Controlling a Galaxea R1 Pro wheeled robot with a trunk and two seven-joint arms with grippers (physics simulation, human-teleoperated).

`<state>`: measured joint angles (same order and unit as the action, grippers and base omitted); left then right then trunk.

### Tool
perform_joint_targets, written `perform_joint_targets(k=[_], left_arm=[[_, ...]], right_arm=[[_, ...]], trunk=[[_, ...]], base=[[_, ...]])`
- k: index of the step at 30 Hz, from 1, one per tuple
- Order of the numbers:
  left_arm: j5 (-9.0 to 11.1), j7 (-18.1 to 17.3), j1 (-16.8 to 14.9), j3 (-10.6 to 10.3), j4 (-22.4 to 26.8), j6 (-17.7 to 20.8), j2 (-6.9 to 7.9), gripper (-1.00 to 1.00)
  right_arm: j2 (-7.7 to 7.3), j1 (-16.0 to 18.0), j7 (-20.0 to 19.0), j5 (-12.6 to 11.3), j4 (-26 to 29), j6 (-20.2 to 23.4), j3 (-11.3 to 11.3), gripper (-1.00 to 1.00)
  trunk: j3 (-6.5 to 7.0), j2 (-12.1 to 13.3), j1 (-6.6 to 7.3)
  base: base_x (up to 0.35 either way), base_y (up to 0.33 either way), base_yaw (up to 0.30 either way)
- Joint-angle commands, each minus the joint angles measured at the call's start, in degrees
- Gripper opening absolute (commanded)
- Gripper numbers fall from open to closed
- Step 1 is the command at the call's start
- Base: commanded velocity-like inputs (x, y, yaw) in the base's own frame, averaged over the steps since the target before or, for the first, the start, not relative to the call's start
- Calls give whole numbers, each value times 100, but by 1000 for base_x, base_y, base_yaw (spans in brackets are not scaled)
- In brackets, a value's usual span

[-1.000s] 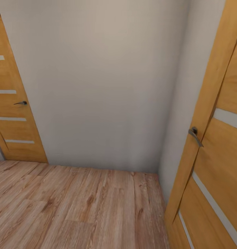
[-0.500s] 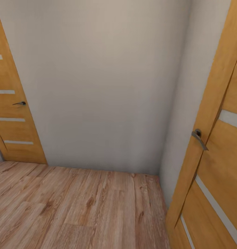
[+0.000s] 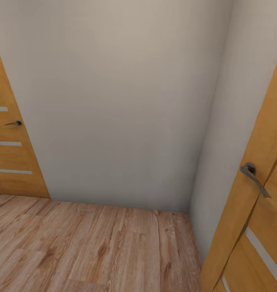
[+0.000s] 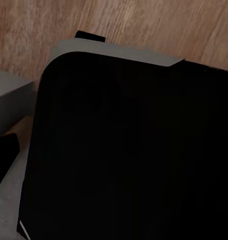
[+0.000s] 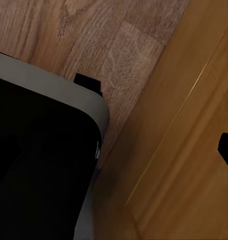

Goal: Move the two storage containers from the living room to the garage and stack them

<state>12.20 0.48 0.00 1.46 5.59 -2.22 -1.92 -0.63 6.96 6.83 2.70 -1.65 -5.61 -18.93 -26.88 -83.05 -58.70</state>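
Two wooden doors flank a plain grey wall (image 3: 114,101) in the head view: left door (image 3: 13,162), right door (image 3: 256,227), over wood-plank floor (image 3: 94,247). Both wrist views show the robot's dark base (image 4: 129,150) above planks; gripper states cannot be told, containers' whereabouts likewise.

Left door (image 3: 11,156) cut off by head view's left edge; right door (image 3: 256,211) cut off at right and bottom edges, its handle (image 3: 254,176) whole. Black robot body (image 4: 129,150) hides most floor (image 4: 144,25) under both wrists.
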Motion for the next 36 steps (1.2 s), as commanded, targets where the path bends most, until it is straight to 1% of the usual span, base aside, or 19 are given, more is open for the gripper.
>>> perform_joint_targets(k=[1, 15, 36], left_arm=[[23, 5, 0, 12, 3, -13, -2, 100], [20, 4, 0, 12, 3, -15, -2, 100], [20, 3, 0, 12, 11, -15, -2, 100]], right_arm=[[0, 7, 20, 29, -18, -28, -13, 100], [9, 7, 54, 32, -16, -28, -15, 100], [11, 7, 64, 37, -13, -28, -23, 100]], trunk=[[-5, -2, -3], [-5, -2, -3], [-5, -2, -3]], base=[[321, 0, 0], [321, 0, 12], [254, 0, 262]])
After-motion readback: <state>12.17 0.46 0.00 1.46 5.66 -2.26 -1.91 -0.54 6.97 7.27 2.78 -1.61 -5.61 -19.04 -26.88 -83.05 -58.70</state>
